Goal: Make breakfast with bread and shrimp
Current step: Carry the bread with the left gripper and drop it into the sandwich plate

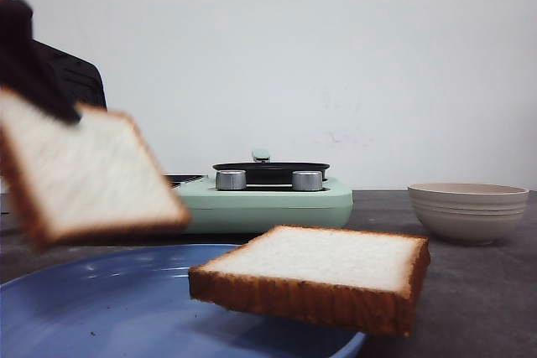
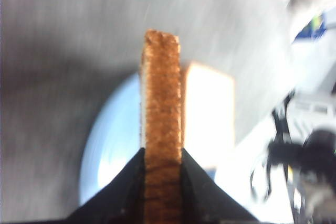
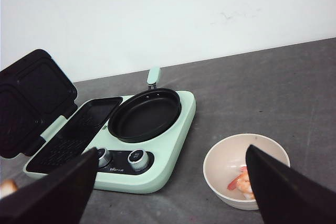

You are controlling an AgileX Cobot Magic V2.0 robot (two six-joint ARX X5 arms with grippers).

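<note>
Grey table [image 1: 487, 291], blurred bread [image 1: 84, 173], left hand [image 2: 161, 169] cropped

Two slices of bread: one slice [image 1: 80, 175] up in the air, one slice [image 1: 323, 270] on the plate. One blue plate [image 1: 109, 312]. One bowl [image 3: 231, 174] with one pink shrimp [image 3: 240, 181] inside. One green cooker [image 3: 152, 145] with one round black pan [image 3: 144, 115], one open lid [image 3: 29, 100] and two silver knobs [image 1: 231, 179] [image 1: 307, 180].
</note>
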